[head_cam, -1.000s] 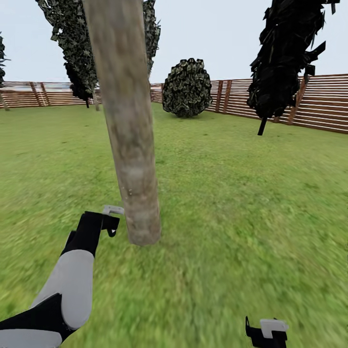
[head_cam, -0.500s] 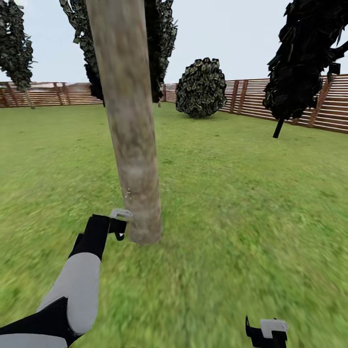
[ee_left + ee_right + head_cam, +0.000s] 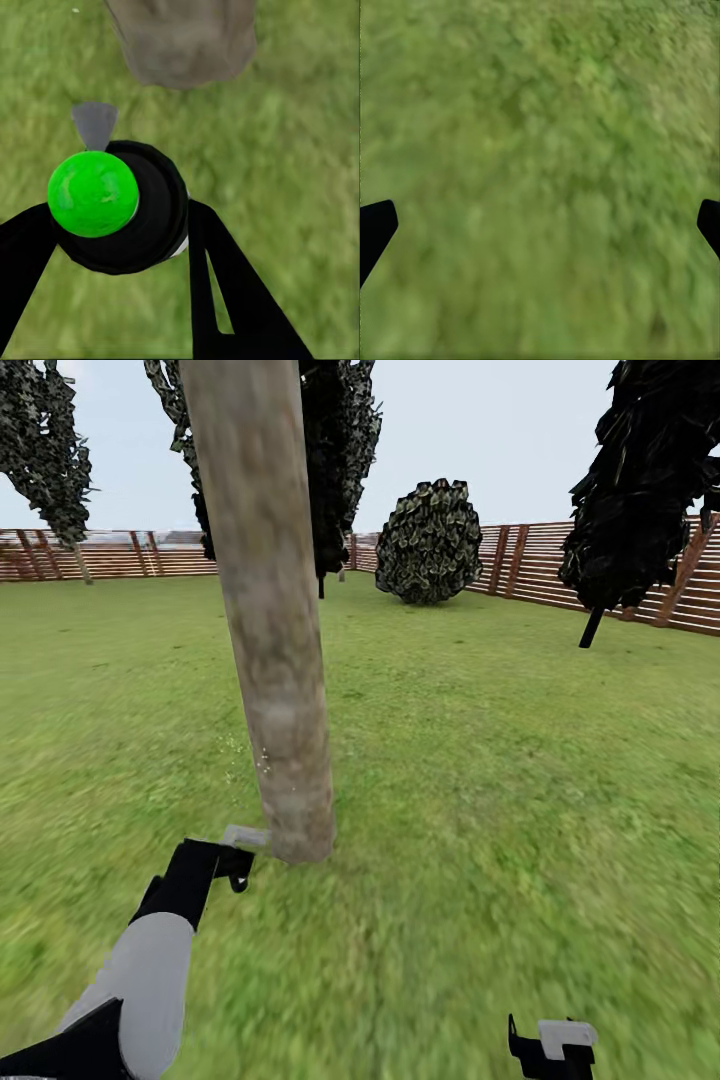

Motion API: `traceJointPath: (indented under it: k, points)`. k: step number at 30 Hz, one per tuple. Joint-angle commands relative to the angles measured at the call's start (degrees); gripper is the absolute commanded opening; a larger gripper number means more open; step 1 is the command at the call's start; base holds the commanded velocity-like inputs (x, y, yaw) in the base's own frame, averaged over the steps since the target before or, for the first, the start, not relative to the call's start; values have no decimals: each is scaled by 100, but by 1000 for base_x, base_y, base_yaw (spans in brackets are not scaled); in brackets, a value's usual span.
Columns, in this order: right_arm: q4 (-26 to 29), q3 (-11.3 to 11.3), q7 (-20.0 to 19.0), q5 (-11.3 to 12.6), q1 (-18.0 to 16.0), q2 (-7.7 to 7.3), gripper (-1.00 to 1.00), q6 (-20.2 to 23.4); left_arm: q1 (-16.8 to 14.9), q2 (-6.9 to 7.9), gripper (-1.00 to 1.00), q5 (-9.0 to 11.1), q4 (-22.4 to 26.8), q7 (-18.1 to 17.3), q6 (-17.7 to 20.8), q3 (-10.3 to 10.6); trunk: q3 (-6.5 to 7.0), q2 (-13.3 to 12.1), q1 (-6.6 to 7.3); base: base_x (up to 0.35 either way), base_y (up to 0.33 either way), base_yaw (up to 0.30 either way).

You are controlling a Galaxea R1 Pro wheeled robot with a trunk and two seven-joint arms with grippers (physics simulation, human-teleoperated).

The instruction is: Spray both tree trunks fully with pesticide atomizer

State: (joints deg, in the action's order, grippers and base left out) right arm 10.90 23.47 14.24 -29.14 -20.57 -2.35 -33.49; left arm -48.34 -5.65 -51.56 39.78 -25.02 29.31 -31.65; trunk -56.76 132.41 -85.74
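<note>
We are looking out over the garden, where a green grass lawn [image 3: 520,780] is stretching away to a brown slatted wooden fence [image 3: 530,565] that is running along the far edge and down the right side under a pale sky. Dark trees are standing near that fence: a black cypress-like one [image 3: 650,480] at the right, a rounded leafy bush [image 3: 430,542] in the middle distance, and another dark tree [image 3: 45,450] at the far left.

Closest to us, a thick, pale, mottled tree trunk [image 3: 268,610] is rising from the grass and leaning slightly, with dark foliage showing behind its upper part. A few tiny whitish specks of pesticide [image 3: 262,760] are hanging just beside the trunk's lower left side.

We are holding our left arm low toward the trunk's foot, and the left hand [image 3: 238,850] is sitting just beside the base. In the left wrist view the left hand [image 3: 124,247] is clenched around the pesticide atomizer [image 3: 120,206], a black round body with a bright green cap and a grey nozzle that is pointing at the trunk's base [image 3: 184,41].

Our right hand [image 3: 552,1048] is showing at the lower edge of the head view, well apart from the trunk; in the right wrist view its dark fingertips [image 3: 375,232] are standing wide apart over blurred grass, released and holding nothing.
</note>
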Motion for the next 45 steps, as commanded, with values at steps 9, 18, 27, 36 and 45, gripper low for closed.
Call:
traceJointPath:
  k: [9,18,27,36,45]
  points:
    - [0,0,0,0,0,-2,100,0,9,-65,-100,165,-337,89,-150,28,0,0,0,58,0,0]
    - [-4,0,0,-4,0,-2,100,0,9,6,-100,185,-423,387,-353,19,0,0,0,326,0,0]
    - [-7,0,0,-4,0,-2,100,0,354,-69,-100,194,-657,562,-613,35,0,0,0,50,0,0]
    - [-9,0,0,-4,0,-2,100,0,369,472,-100,528,-774,611,-707,-6,0,0,0,0,0,0]
    - [0,0,0,-4,0,-2,100,0,358,255,-100,779,-1246,1220,-670,71,0,0,0,0,0,0]
